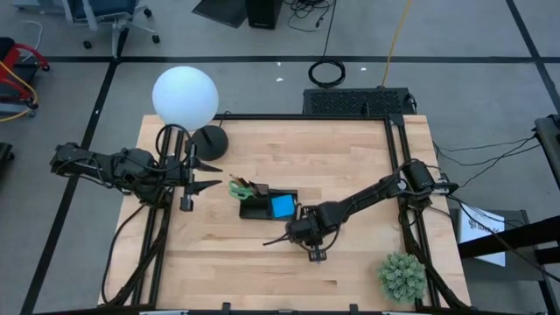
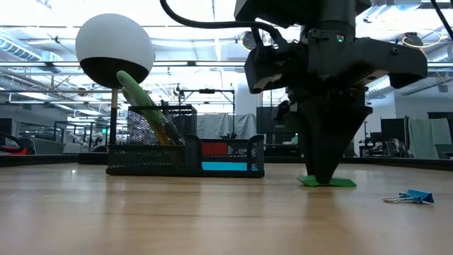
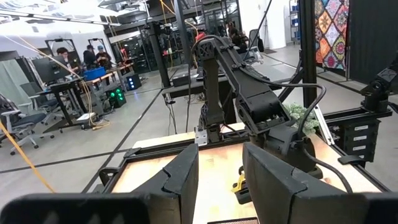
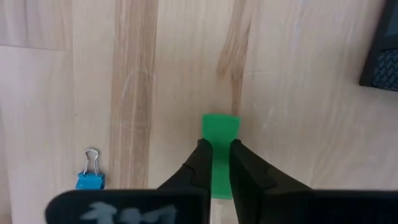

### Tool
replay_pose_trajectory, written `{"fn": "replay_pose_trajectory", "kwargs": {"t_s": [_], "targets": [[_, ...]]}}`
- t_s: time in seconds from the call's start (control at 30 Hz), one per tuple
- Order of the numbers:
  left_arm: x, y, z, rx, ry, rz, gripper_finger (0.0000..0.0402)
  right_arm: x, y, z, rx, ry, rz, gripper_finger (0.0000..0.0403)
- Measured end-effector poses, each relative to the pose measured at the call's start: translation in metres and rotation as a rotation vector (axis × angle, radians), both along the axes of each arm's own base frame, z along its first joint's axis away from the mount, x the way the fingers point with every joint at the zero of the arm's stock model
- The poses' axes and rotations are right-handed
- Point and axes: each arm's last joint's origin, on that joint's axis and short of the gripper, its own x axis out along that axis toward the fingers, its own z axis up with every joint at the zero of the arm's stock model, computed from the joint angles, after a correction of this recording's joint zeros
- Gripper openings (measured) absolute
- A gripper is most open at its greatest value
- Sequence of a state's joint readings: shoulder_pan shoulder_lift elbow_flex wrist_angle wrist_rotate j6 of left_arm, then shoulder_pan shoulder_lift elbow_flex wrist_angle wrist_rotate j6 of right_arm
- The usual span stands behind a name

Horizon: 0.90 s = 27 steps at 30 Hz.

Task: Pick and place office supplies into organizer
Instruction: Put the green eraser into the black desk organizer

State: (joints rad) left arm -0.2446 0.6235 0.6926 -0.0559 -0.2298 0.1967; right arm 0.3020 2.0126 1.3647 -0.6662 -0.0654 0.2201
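Your right gripper [image 4: 216, 163] stands tip-down on the table, fingers pinched narrow across the small flat green rectangular eraser [image 4: 221, 134], which lies on the light wooden table [image 1: 350, 157] just beside the black mesh organizer [image 1: 267, 206]. The eraser's long axis runs straight along the fingers, its free end pointing away from the wrist. The left gripper [image 1: 203, 175] waits well apart, half open. A blue binder clip [image 4: 90, 180] lies nearby.
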Motion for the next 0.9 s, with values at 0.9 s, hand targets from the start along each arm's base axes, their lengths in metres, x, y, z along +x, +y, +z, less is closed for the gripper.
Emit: {"fn": "replay_pose_trajectory", "kwargs": {"t_s": [0.9], "targets": [[0.000,0.000,0.000,0.001,0.000,0.000,0.0131,-0.004,-0.014,0.054,0.071,-0.150,-0.023,0.0011]]}}
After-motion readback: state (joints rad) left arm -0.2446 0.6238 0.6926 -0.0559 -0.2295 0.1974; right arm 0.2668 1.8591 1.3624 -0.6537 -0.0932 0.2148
